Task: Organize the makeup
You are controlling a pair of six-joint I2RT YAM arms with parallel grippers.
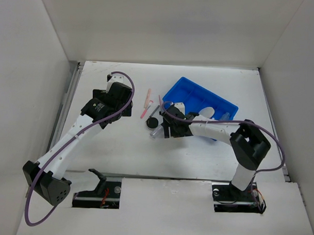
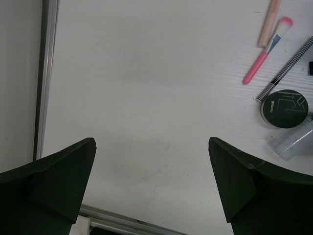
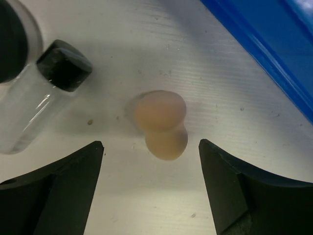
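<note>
The makeup lies loose on the white table left of the blue tray (image 1: 201, 101). My right gripper (image 3: 150, 144) is open low over the table. The beige sponge (image 3: 161, 122) lies just ahead of its fingertips, touching neither. Left of the sponge lie a clear bottle (image 3: 34, 107) with a black cap and the black compact (image 3: 10, 44). My left gripper (image 2: 152, 142) is open over bare table. To its right are the pink stick (image 2: 266, 54), a beige stick (image 2: 270, 22), a patterned pencil (image 2: 286, 68), the compact (image 2: 286, 107) and the bottle (image 2: 296, 139).
The tray's blue wall (image 3: 274, 54) runs close on the right of my right gripper (image 1: 167, 127). A metal rail (image 2: 46, 73) edges the table left of my left gripper (image 1: 119, 98). White walls enclose the table on three sides.
</note>
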